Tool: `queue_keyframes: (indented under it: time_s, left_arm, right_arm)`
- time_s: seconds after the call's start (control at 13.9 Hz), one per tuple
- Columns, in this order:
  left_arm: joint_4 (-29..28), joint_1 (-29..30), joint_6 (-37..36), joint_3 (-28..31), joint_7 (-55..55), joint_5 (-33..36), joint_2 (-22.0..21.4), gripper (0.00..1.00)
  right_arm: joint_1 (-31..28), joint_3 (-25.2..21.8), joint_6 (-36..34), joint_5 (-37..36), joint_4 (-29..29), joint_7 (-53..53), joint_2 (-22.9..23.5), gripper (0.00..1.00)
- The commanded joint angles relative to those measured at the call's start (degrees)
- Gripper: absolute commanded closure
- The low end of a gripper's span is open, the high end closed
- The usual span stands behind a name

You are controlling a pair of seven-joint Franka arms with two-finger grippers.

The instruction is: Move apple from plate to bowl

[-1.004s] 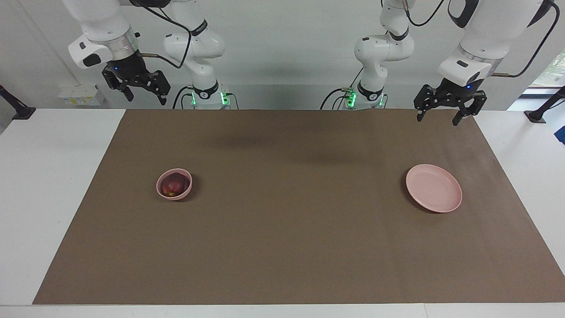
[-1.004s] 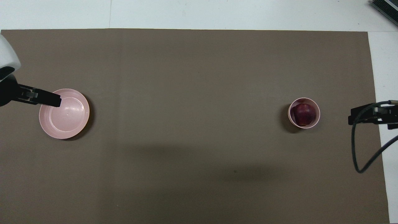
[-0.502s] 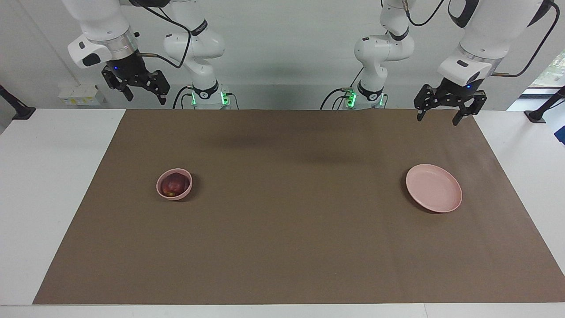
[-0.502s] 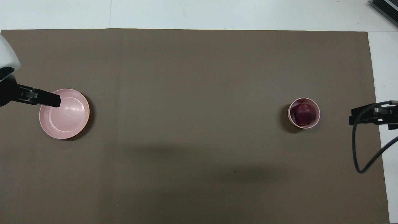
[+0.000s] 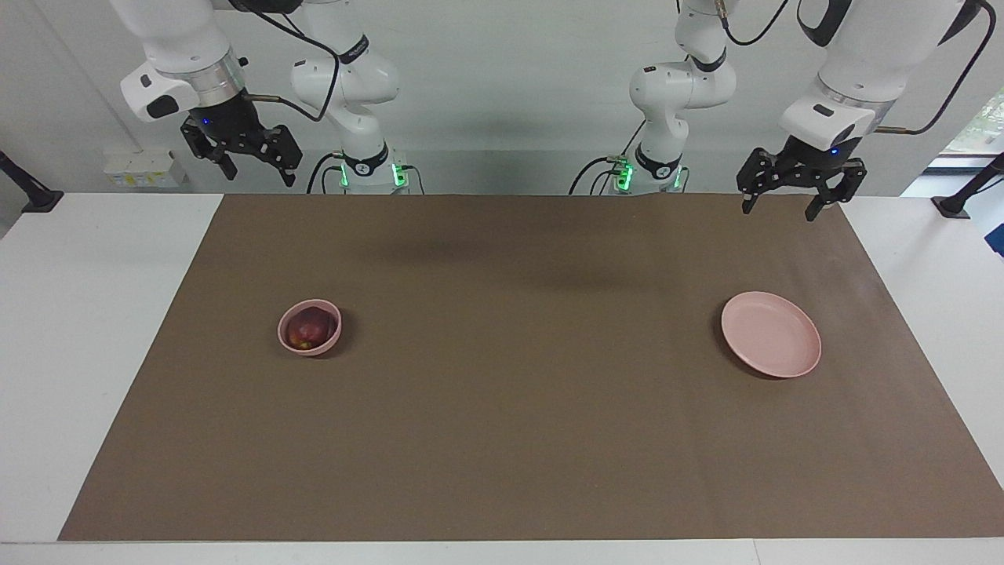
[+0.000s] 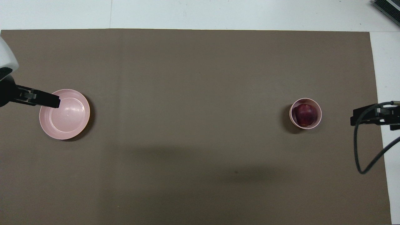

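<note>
I am looking across the bench (image 5: 78, 329) from the facing camera, and first I am seeing my right tool (image 5: 252, 166) hanging high in the air at the right arm's end, over the bench's edge by the robots, just off the corner of the brown mat (image 5: 510, 408); its fingers are standing spread apart and gripping nothing. Lower down on the mat, toward that same end, the bowl (image 5: 310, 327) is sitting upright, and the apple (image 5: 307, 329) is lying inside it, filling most of the hollow, with its yellowish patch showing. The middle of the mat is carrying only soft shadows from the arms. Moving on toward the left arm's end, the plate (image 5: 771, 344) is sitting flat on the mat with nothing on it, well apart from the bowl. Above it and nearer the robots, my left tool (image 5: 787, 203) is hanging in the air over the mat's edge, its fingers likewise spread wide and holding nothing. In the overhead camera a finger of that tool is overlapping the plate's rim, but the facing camera is showing it raised well clear of the plate.
</note>
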Motion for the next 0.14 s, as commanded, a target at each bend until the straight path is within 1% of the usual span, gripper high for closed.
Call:
queue_keyframes:
  time_s: [0.0, 0.07]
  left_arm:
    - [0.3, 0.4, -1.2, -0.1, 0.2, 0.5, -0.7, 0.0]
    - [0.3, 0.4, -1.2, -0.1, 0.2, 0.5, -0.7, 0.0]
  right_arm:
    - [-0.5, 0.0, 1.7, 0.9, -1.9, -1.4, -1.4, 0.0]
    - [-0.5, 0.0, 1.7, 0.9, -1.9, -1.4, -1.4, 0.0]
